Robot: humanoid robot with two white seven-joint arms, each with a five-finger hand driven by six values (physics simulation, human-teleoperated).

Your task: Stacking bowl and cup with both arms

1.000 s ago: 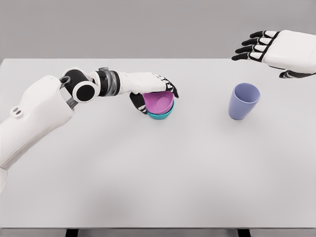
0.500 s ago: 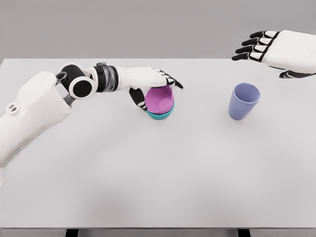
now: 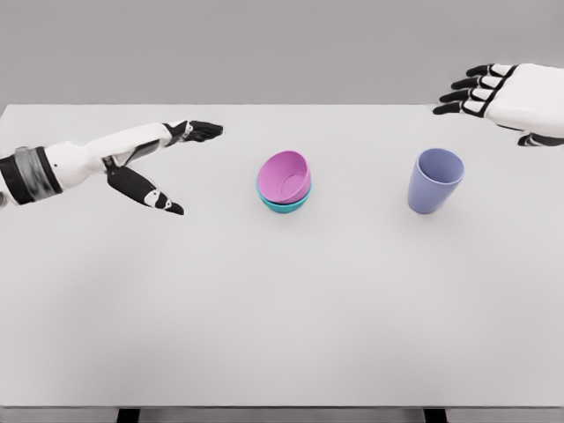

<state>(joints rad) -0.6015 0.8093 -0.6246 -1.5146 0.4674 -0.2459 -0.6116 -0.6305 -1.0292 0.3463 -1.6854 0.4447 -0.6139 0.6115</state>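
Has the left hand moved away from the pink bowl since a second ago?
Yes. The left hand has let go and drawn back leftward, now open and clear of the pink bowl, which stays nested in the teal bowl.

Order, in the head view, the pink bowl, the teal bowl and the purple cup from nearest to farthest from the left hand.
From the left hand:
1. The pink bowl and the teal bowl: stacked at the table's middle, too close to call.
2. The purple cup: farthest, to the right, below the right hand.
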